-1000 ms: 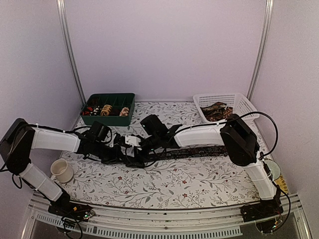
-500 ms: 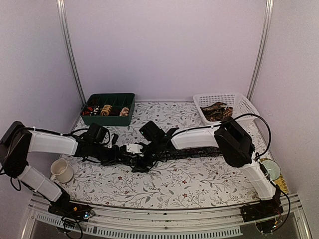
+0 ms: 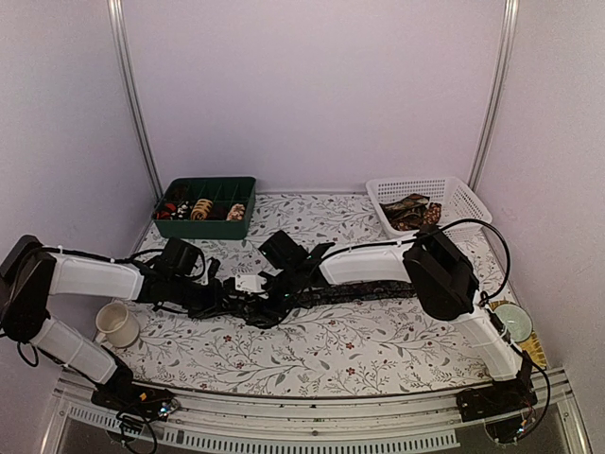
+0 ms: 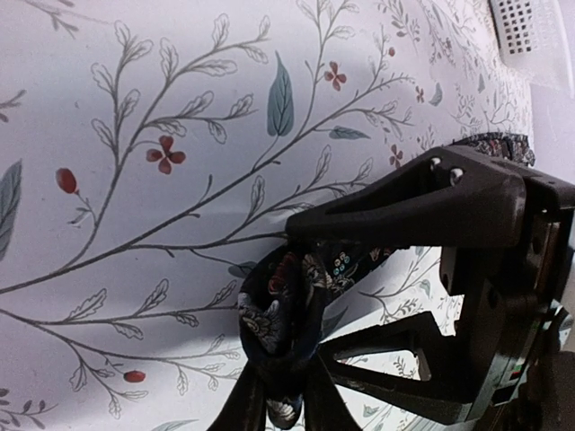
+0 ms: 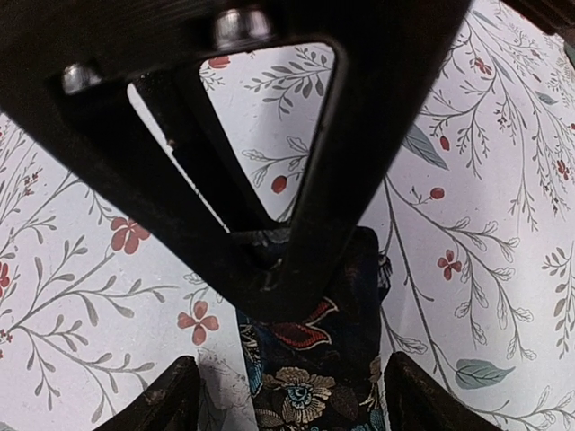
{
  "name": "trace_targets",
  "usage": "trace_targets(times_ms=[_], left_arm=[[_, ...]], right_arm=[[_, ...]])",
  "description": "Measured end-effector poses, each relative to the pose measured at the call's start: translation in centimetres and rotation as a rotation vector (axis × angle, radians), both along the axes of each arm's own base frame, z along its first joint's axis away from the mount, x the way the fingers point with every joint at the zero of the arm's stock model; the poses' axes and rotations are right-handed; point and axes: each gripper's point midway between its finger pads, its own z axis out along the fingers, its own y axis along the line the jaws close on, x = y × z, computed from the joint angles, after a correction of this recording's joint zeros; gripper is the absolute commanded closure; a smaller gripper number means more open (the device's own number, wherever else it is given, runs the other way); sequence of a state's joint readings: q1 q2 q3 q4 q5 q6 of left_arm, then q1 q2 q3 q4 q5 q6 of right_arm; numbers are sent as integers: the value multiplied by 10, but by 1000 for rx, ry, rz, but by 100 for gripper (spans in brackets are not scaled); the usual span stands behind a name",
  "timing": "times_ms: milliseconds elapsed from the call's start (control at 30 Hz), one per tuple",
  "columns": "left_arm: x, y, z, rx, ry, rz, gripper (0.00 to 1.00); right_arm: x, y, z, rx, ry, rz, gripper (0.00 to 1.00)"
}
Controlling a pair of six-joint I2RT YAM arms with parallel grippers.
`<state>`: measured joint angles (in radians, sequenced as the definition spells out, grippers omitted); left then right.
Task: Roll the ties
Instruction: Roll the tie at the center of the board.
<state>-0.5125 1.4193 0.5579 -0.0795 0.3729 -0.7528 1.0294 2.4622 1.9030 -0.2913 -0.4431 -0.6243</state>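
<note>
Rolling of one tie at an early stage, seen from above and from both wrists. At far left a white mug point(image 3: 116, 324) stands on the floral tablecloth point(image 3: 359, 350), apart from the work. Behind it, the green compartment tray point(image 3: 203, 230) holds several coiled ties point(image 3: 200, 209), which count as finished.

Toward the centre, the left gripper point(image 3: 233, 308) lies low over the cloth. Its jaws are nearly closed and pinch the left end of the working tie point(image 3: 364, 289). The left wrist view shows that end of the working tie point(image 4: 280, 301) bunched into a loose fold, not a tight spiral, rising from between the left gripper's fingers point(image 4: 241, 411).

Just beside it, the right gripper point(image 3: 277, 294) meets the same end from the other side. In the right wrist view its fingers point(image 5: 175, 395) stand well apart on either side of the working tie point(image 5: 314, 377). No contact shows on either side, so it appears to hold nothing.

To the right, the rest of the working tie runs flat across the tablecloth under the right arm. At the rear right, the white mesh basket point(image 3: 454, 194) contains unrolled ties point(image 3: 411, 210); their number cannot be told.

Judged progress: a few ties are done, one is barely started, and the basket's contents are left to roll.
</note>
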Motion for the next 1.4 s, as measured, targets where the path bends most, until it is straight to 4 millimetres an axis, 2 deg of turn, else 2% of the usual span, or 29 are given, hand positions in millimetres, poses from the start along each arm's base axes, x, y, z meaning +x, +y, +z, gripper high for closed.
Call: trace_targets(times_ms=[167,267,533,600,700,833,967,1167,1333,1400], left_arm=[[0,0,0,1,1,2,80],[0,1,0,1,0,3,79],[1,1,3,-1,-12,4,77],[1,1,4,-3,-15,4,77],[2,0,4,-7,-22,5,77],[2,0,0,-10,-25,5,77],[0,1,-8,-7,-14,6,77],[0,1,-9,-11,-20,7,79],[1,3,-10,-3,-27,14,91],[2,3,-10,-1,-29,16,99]], right_arm=[[-2,0,0,-1,9,-1,41],[-2,1,0,0,17,-9,51],[-4,3,-2,3,34,-38,57],[-4,4,-3,11,34,-45,63],[-3,6,-6,32,38,-59,64],[-1,8,-8,68,41,-86,71],[-3,9,-9,86,30,-123,71],[-4,3,-9,97,7,-197,70],[-2,0,-9,103,-14,-242,69],[-2,1,-8,104,-20,-249,63]])
